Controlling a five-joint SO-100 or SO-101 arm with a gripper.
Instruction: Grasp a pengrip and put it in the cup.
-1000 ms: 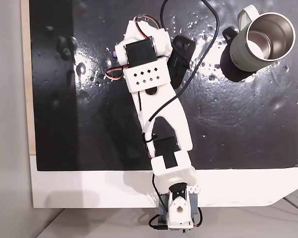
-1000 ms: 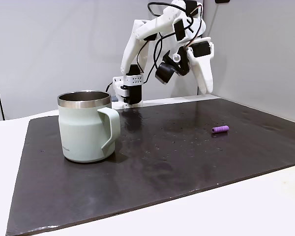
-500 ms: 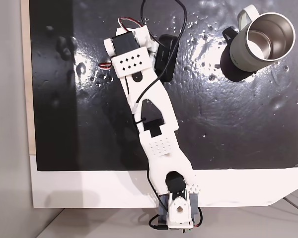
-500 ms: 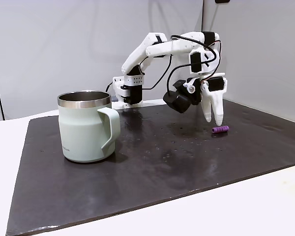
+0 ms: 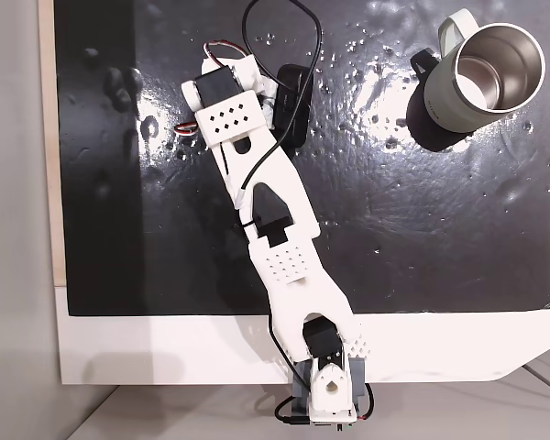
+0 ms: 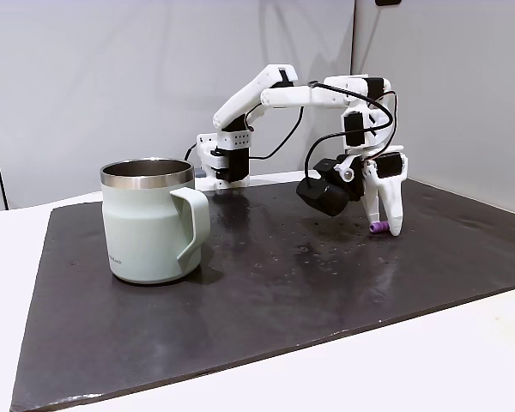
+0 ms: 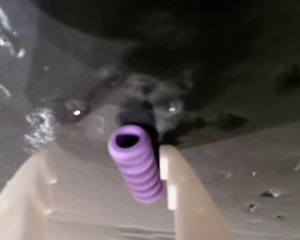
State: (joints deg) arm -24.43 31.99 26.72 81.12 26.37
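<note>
Gripper (image 7: 102, 175) spread, straddled pengrip (image 7: 136, 162); its long axis ran near-to-far between fingers, touching right one in wrist view.

1. Overhead fixed view: the arm (image 5: 257, 174) covers the pengrip and the gripper's fingertips.
2. Side fixed view: the pengrip (image 6: 377, 228) is partly hidden behind the gripper (image 6: 384, 225); whether the fingers touch it cannot be told.
3. Wrist view: both fingers (image 7: 182, 200) are cut off at 6 o'clock; the mat (image 7: 250, 90) toward 12 o'clock is blurred.
</note>
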